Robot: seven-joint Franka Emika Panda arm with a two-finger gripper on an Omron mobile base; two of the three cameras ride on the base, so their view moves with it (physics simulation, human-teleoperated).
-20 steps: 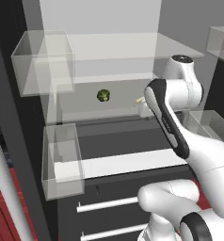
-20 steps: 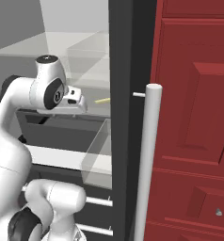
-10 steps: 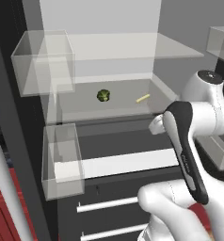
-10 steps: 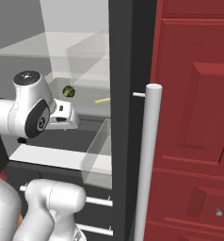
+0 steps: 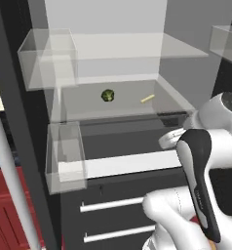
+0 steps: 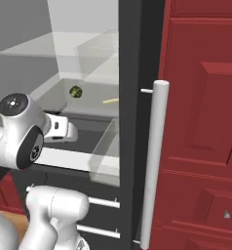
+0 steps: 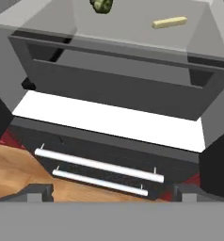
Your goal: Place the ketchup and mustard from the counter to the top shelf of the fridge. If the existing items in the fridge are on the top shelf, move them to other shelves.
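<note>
The fridge (image 5: 113, 63) stands open in front of the robot. Its glass top shelf (image 5: 137, 46) carries nothing that can be made out. On the shelf below (image 5: 118, 105) lie two items: a small round dark green item (image 5: 107, 95) toward the left, and a thin pale yellow stick (image 5: 147, 98) lying flat to its right, well apart from it. The same pair appears in the right base view, green item (image 6: 75, 91) and stick (image 6: 110, 101), and at the top of the hand view, green item (image 7: 101, 4) and stick (image 7: 169, 22). What these two items are cannot be told at this resolution; neither can be confirmed as the ketchup or the mustard.

Clear door bins (image 5: 64, 156) hang at the left of the fridge opening. Below the shelves, a dark drawer front (image 7: 118, 84) sits above a white ledge (image 7: 109, 120), with two white bar handles (image 7: 100, 167) lower down.

The arm is folded low at the right of the fridge, level with the drawer. The gripper (image 7: 111, 194) points at the lower fridge front; its fingers (image 7: 38, 193) stand spread wide at the two bottom corners of the hand view, released and grasping nothing. A strip of wooden floor (image 7: 20, 174) shows beneath them. To the right, red cabinet doors (image 6: 205, 122) flank the white fridge door handle (image 6: 154, 161).
</note>
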